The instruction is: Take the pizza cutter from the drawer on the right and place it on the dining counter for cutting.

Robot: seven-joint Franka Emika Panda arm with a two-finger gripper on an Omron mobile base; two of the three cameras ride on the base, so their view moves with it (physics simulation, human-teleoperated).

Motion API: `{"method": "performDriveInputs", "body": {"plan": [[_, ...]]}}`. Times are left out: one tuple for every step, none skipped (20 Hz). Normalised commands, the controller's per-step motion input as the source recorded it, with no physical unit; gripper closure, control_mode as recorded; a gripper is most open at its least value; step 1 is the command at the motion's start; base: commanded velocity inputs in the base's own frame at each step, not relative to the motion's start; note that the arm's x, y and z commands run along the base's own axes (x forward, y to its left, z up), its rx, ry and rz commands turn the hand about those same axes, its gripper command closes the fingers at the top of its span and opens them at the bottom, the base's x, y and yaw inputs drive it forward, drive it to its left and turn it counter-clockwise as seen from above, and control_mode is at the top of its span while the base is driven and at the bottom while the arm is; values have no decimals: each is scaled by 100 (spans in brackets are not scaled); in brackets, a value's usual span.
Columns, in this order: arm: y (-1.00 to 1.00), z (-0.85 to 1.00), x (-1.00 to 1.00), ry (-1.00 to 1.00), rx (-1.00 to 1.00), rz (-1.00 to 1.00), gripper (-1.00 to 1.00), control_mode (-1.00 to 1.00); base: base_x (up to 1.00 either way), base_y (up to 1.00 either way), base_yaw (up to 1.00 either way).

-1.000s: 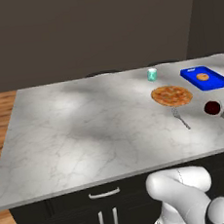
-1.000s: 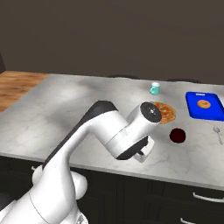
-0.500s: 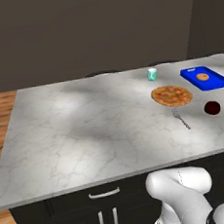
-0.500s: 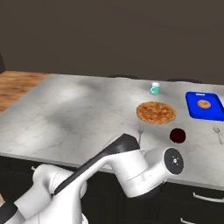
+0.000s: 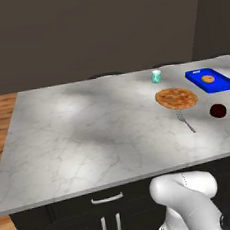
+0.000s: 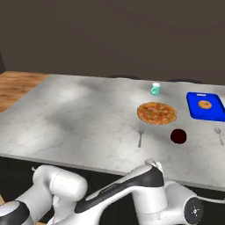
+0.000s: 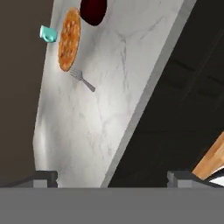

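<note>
- Left base view: the dining counter (image 5: 89, 140) was seen as a broad rectangular slab of pale grey-white stone with faint darker veining, laid over black cabinet fronts (image 5: 78, 224) fitted with silver handles (image 5: 106, 199); its near edge ran just above the robot's white arm.
- The same counter (image 6: 79, 127) was shown in the right base view stretching from the wooden floor (image 6: 17, 85) on the left towards the far right.
- A blue tray (image 6: 205, 106) holding a small round pastry (image 6: 204, 104) was set at the counter's far right end.
- A pizza (image 6: 157, 113) was laid flat just left of the tray, apart from it.
- A dark red round item (image 6: 178, 136) was placed nearer the front edge, beside the pizza.
- A teal cup (image 6: 155, 88) was stood behind the pizza.
- A fork (image 6: 140, 134) was laid in front of the pizza, and a spoon (image 6: 218, 134) near the right edge.
- In the hand view, the gripper (image 7: 113, 177) was held with its fingertips (image 7: 43, 176) spread wide and nothing between them, facing the counter's edge (image 7: 144, 96) and the dark cabinet face.
- The pizza cutter could not be made out anywhere.
</note>
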Motion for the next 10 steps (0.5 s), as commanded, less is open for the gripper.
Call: {"method": "performDriveInputs", "body": {"plan": [[-68, -52, 0, -7, 18, -23, -100, -100, 0, 0, 0], [-64, -54, 0, -7, 16, -22, -100, -100, 0, 0, 0], [-62, -56, 0, -7, 15, -20, -100, -100, 0, 0, 0], [-71, -54, 0, -9, 18, -17, -100, -100, 0, 0, 0], [-78, -57, 0, -10, 19, -16, -100, -100, 0, 0, 0], [-79, -59, 0, -11, 19, -16, -100, -100, 0, 0, 0], [-75, -59, 0, -11, 17, -16, -100, -100, 0, 0, 0], [-75, -56, 0, -11, 17, -16, -100, -100, 0, 0, 0], [-79, -54, 0, -11, 18, -16, -100, -100, 0, 0, 0], [-81, -54, 0, -12, 19, -16, -100, -100, 0, 0, 0]]}}
